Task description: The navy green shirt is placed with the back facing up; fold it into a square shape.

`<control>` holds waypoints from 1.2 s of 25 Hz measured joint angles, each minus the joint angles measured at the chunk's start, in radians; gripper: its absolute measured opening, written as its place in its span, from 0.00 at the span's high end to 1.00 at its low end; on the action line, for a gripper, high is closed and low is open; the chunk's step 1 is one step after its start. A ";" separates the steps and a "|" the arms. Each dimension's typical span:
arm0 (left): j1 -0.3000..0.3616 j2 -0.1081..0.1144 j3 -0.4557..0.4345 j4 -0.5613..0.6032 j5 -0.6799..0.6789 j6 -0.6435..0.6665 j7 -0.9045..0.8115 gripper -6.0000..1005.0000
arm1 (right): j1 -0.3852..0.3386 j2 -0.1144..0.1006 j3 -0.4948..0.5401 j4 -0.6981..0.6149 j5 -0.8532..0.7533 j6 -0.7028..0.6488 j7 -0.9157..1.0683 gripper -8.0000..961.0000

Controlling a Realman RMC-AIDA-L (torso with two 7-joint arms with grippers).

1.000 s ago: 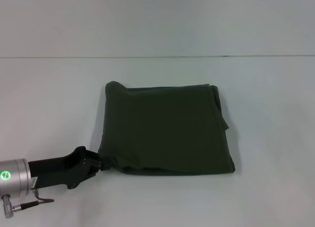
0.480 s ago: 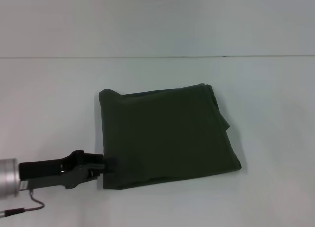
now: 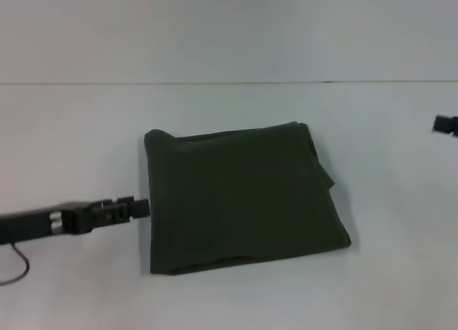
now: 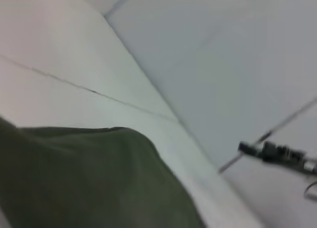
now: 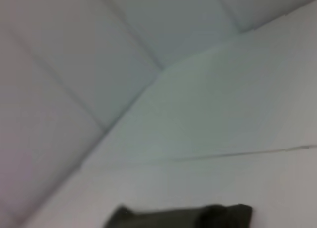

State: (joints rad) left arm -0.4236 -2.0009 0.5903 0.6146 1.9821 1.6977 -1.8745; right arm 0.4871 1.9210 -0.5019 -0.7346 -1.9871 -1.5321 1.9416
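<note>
The navy green shirt (image 3: 240, 197) lies folded into a rough square on the white table, plain side up, with its near edge slanting. It also shows in the left wrist view (image 4: 89, 183) and the right wrist view (image 5: 183, 217). My left gripper (image 3: 139, 207) is at the middle of the shirt's left edge, right beside the cloth, with its arm reaching in from the left. My right gripper (image 3: 445, 124) just shows at the right edge of the head view, far from the shirt. It also shows in the left wrist view (image 4: 277, 153).
The white table (image 3: 71, 144) spreads around the shirt on all sides. Its far edge meets a pale wall (image 3: 229, 29) behind.
My left gripper was at the shirt's near left corner and dragged it nearer and to the left. It now sits higher along the left edge. My right gripper has come into view.
</note>
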 joint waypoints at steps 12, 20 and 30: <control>-0.143 -0.023 0.103 0.050 0.040 -0.124 0.221 0.12 | 0.049 0.143 -0.220 -0.136 -0.027 -0.062 -0.392 0.11; -0.157 -0.064 0.170 0.100 0.040 -0.188 0.241 0.08 | 0.058 0.166 -0.326 -0.122 -0.064 0.017 -0.398 0.11; -0.174 -0.074 0.236 0.114 0.038 -0.185 0.198 0.08 | 0.063 0.170 -0.351 -0.072 -0.022 0.101 -0.447 0.11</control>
State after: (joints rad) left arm -0.5977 -2.0750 0.8259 0.7289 2.0206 1.5123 -1.6767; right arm 0.5502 2.0914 -0.8525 -0.8064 -2.0091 -1.4314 1.4943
